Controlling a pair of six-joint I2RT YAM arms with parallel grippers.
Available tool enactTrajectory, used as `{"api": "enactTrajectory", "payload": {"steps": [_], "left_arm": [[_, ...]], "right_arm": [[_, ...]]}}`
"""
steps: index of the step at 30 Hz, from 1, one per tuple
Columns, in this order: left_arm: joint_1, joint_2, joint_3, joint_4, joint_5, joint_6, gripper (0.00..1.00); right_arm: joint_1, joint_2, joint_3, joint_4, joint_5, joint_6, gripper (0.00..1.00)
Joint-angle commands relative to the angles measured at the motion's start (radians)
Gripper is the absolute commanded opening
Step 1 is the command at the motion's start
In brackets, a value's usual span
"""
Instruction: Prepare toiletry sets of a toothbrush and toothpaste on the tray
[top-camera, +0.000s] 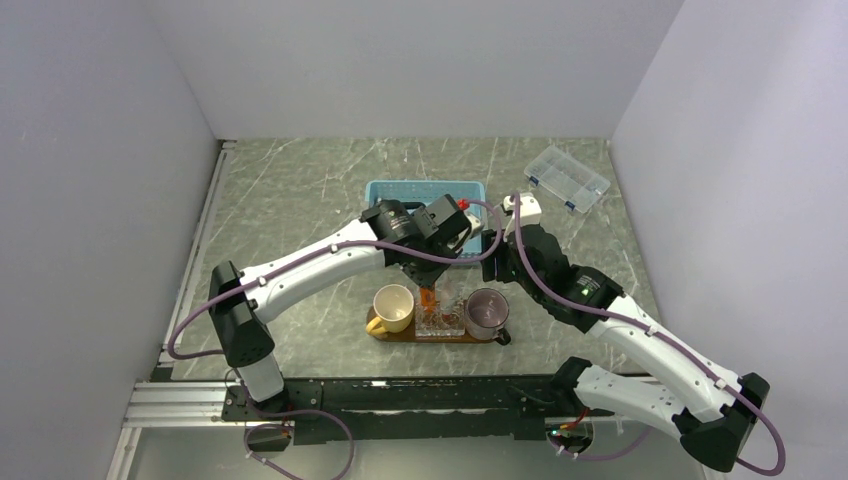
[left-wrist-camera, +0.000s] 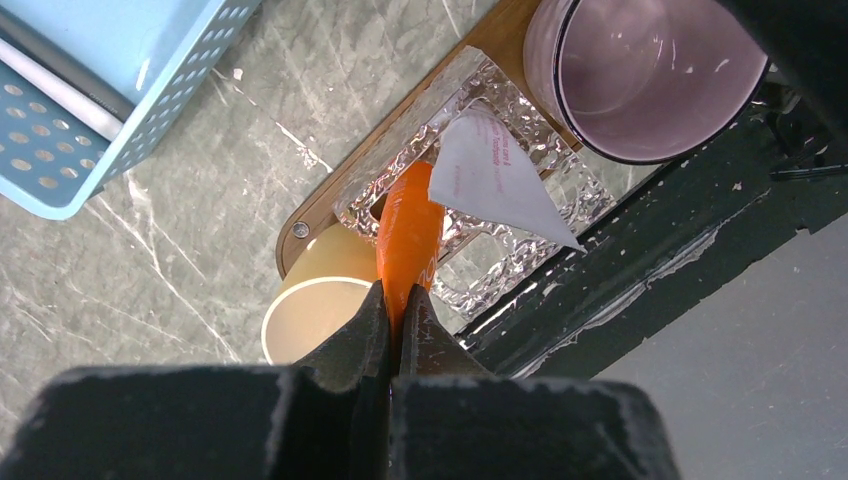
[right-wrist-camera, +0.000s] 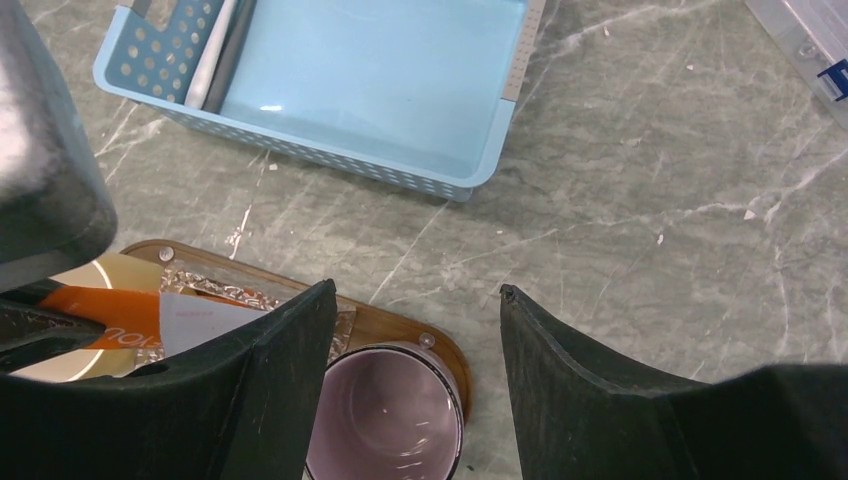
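Mid-frame in the L wrist view, orange toothpaste tube (left-wrist-camera: 410, 225) is pinched tight in L hand (left-wrist-camera: 392, 300), hung over the tray's (left-wrist-camera: 318, 208) clear glass cup (left-wrist-camera: 470, 95), prob. for dropping in. R hand (right-wrist-camera: 415, 292) is held open, empty.

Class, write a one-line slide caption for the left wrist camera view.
Left claw pinches the orange toothpaste over the clear glass on the wooden tray, a white tube already inside.

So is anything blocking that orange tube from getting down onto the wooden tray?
The orange toothpaste, pinched in the left gripper, points down at the clear glass on the tray. A white tube already leans in that glass beside its tip and may crowd it; nothing else visible intervenes.
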Motion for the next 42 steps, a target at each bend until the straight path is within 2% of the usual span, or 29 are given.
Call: {"api": "enactTrajectory", "payload": {"steps": [1, 13, 22, 38, 42], "left_arm": [[-0.008, 0.002, -0.013, 0.030, -0.015, 0.002, 0.00], [-0.018, 0.014, -0.058, 0.061, -0.029, -0.026, 0.00], [-0.027, 0.026, -0.073, 0.078, -0.037, -0.040, 0.00], [-0.030, 0.041, -0.056, 0.073, -0.047, -0.049, 0.00], [-0.033, 0.032, -0.057, 0.075, -0.048, -0.052, 0.11]], "right_arm": [[-0.006, -0.003, -0.003, 0.045, 0.002, -0.005, 0.63], [-0.016, 0.000, -0.009, 0.052, 0.004, -0.010, 0.63], [-0.023, -0.049, -0.038, 0.005, 0.072, 0.005, 0.63], [-0.027, -0.148, -0.065, -0.073, 0.085, 0.049, 0.64], [-0.029, -0.147, -0.057, -0.077, 0.076, 0.050, 0.64]]}}
